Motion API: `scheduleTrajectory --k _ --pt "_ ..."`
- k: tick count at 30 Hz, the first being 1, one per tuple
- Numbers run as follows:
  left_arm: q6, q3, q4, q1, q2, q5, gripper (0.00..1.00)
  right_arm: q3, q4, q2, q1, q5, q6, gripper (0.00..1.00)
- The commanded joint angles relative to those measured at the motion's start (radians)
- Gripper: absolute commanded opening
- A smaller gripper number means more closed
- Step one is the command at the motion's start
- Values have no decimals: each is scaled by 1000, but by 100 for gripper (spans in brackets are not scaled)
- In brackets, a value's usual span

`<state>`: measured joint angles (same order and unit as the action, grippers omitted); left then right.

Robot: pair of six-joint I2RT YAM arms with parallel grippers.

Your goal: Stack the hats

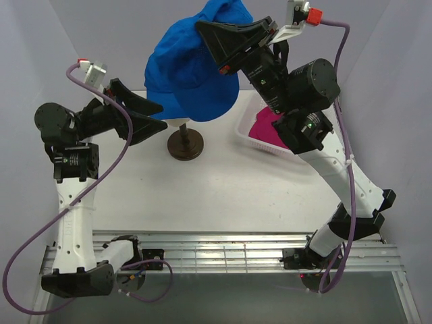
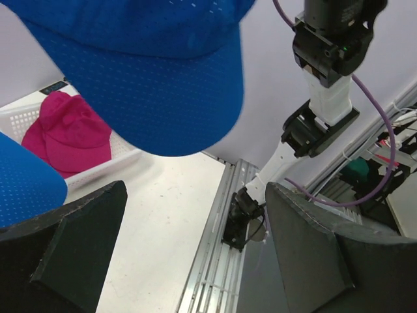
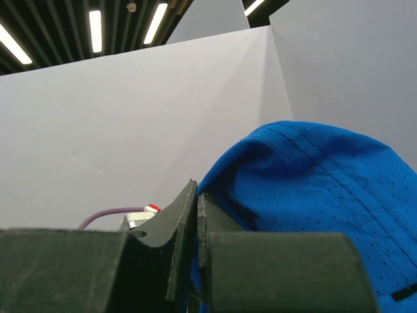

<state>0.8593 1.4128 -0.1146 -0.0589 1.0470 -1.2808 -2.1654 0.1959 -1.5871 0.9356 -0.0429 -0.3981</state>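
The hat (image 1: 192, 74) hangs high over the far middle of the desk (image 1: 223, 196), pinched at its top by the right fingers (image 1: 233, 34), directly above the round stand (image 1: 185, 145) that rests on the desk. The left fingers (image 1: 138, 111) lie just left of the stand, spread apart beneath the hat's brim. The basket (image 1: 244, 131) sits at the desk's far right, right of the stand, with the other hats (image 1: 266, 128) inside it

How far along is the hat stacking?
Done: the pink hats lie together in the basket. In hand: the right gripper is shut on the blue hat, held high above the table. The left gripper is open and empty. Left: setting the blue hat on the pink ones.
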Motion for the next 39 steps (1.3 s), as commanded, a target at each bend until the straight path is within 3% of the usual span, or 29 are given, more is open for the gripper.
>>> scheduleTrajectory --k 1,8,11,13,15,24,32,35,39 --pt "-46 6 -16 8 15 74 98 -66 100 -8 35 -52 47 8" --pt "-56 48 -26 22 93 101 98 -71 128 -11 68 -61 64 8" --pt "111 -15 -222 42 107 57 98 -70 132 -14 72 -61 65 8" --pt "235 -69 -475 42 91 47 98 -70 135 -19 74 -58 67 8" --pt "345 -115 -584 42 88 52 98 -70 140 -24 77 -58 65 8" --pt "429 -94 -711 77 125 83 98 -85 145 -45 91 -61 70 8" --pt "448 -112 -715 93 162 116 98 -109 160 -70 109 -68 74 8" --pt "474 -91 -743 99 169 123 94 -109 160 -71 112 -74 81 8" --pt "592 -83 -909 99 180 136 71 -100 166 -73 114 -81 82 8"
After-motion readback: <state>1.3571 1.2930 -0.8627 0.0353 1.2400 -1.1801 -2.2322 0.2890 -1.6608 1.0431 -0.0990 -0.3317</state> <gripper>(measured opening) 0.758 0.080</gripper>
